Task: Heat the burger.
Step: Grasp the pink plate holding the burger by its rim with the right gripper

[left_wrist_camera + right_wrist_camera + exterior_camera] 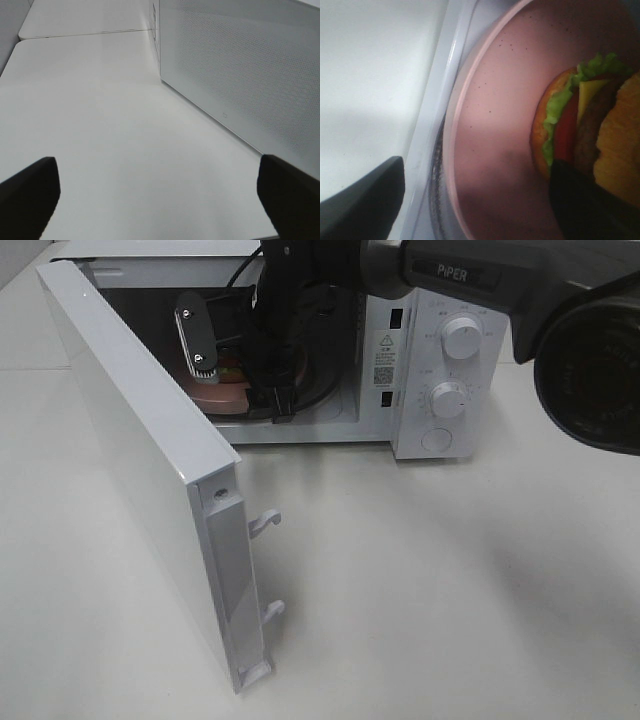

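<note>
Microwave [440, 350] door [150, 470] stands open; right claw [475, 200] is inside the cavity, jaws wide, nothing clamped; one finger [365, 200] is outside the rim of the pink plate [495, 125], the other just beside the burger [580, 125], can't tell if it touches; burger sits on the plate inside the microwave; left claw [155, 200] also wide and empty, over bare desk [100, 125] near a white perforated panel [240, 65].
</note>
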